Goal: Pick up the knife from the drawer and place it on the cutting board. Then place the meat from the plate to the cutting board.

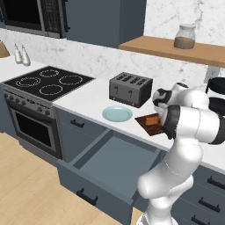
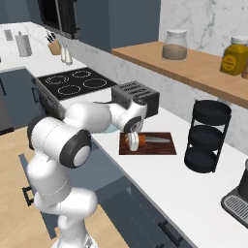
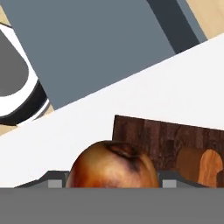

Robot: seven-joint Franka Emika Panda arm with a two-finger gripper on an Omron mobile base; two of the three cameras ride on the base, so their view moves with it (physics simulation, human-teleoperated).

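Nearest to us, the drawer (image 1: 115,163) stands pulled out below the counter (image 1: 88,99). Above it our gripper (image 2: 131,143) hangs over the near end of the cutting board (image 2: 160,147), its jaws pinching the meat (image 3: 113,165), whose glossy brown bulk sits between the fingertips in the hand view. Just beyond, the knife (image 2: 154,140) lies flat on the board, orange-brown handle next to the meat, grey blade pointing away. To the left of the board rests the plate (image 1: 117,114), and behind it the toaster (image 1: 130,89).
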